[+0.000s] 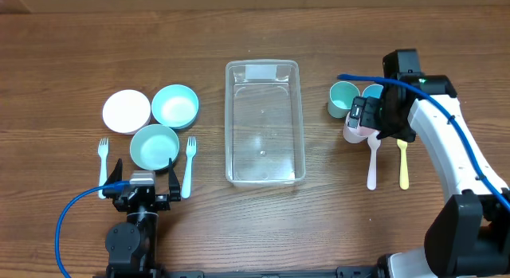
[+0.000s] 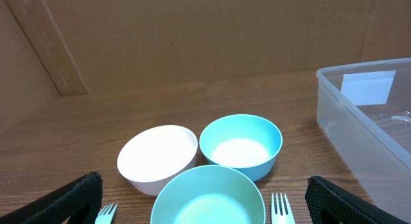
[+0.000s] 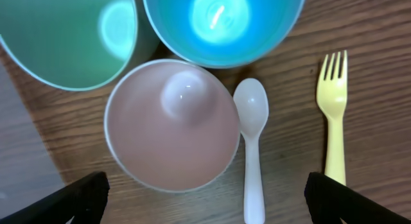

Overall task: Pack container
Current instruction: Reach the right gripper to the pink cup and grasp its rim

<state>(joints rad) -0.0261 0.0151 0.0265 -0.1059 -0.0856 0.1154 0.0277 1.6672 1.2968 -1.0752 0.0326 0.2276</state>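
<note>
The clear rectangular container (image 1: 231, 127) stands empty at the table's middle; its far left corner shows in the left wrist view (image 2: 359, 115). My left gripper (image 1: 143, 173) is open at the front left, its fingers (image 2: 74, 197) straddling the near teal bowl (image 2: 209, 197) without touching it. My right gripper (image 1: 368, 123) hovers open over three cups to the right of the container. Below it are a pink cup (image 3: 172, 124), a green cup (image 3: 64, 38) and a blue cup (image 3: 221, 25). Nothing lies between its fingertips (image 3: 87, 197).
Left of the container are a white bowl (image 1: 127, 111), two teal bowls (image 1: 174, 105) (image 1: 154, 146) and two pale forks (image 1: 103, 162) (image 1: 189, 165). A white spoon (image 1: 372, 162) and a yellow fork (image 1: 403, 165) lie in front of the cups.
</note>
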